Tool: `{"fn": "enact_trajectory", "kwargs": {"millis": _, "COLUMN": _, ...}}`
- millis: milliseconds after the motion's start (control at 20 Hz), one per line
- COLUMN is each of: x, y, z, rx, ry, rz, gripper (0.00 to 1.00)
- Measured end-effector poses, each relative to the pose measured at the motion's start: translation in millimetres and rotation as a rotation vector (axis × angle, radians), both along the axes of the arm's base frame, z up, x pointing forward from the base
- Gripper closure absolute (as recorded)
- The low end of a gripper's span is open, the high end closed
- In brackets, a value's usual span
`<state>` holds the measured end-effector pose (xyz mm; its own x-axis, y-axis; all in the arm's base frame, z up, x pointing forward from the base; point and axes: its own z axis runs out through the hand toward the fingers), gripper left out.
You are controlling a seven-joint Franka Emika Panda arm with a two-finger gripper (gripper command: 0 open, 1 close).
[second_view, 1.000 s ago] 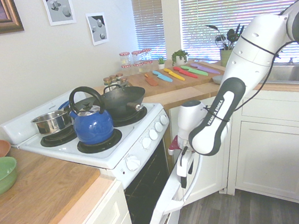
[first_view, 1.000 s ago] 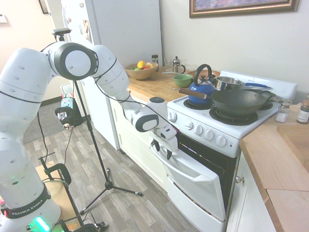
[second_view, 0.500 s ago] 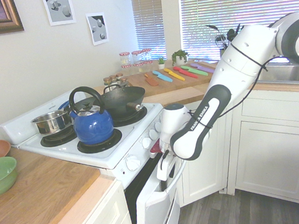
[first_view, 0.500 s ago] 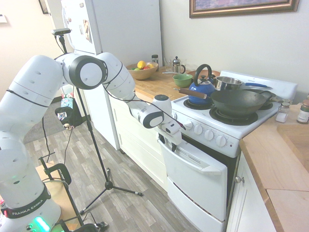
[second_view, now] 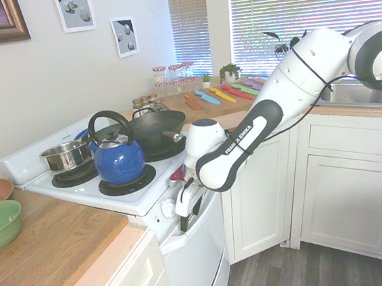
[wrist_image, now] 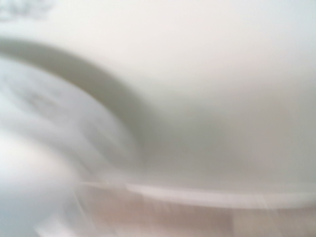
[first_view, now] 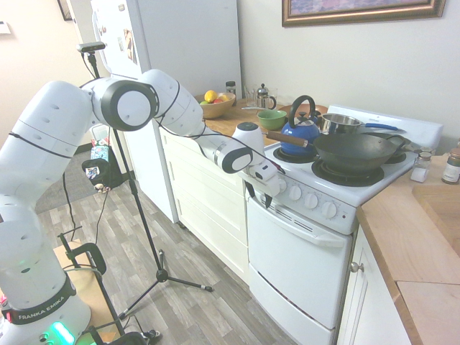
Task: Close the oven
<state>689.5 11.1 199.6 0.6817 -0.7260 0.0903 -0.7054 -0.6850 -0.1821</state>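
1. The oven stands between the wooden counters, and its white door looks upright against the front, with no dark gap that I can make out from either side.
2. The gripper is right at the door's top edge, by the bar handle, just under the row of knobs.
3. The jaws stand apart; the black fingers point down.
4. To finish well, I'd say push square into the door's top edge until it seats, without sliding up into the knobs.
5. Hard to judge: whether the door is fully latched, and whether the fingers touch the handle or only sit beside it.
6. The wrist view is a white blur, no help at all.
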Motion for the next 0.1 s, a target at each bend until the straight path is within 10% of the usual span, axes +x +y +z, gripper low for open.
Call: {"fn": "enact_trajectory", "kwargs": {"millis": 100, "x": -25, "y": -35, "z": 20, "rx": -0.007, "ry": 0.099, "rz": 0.013, "gripper": 0.0}}
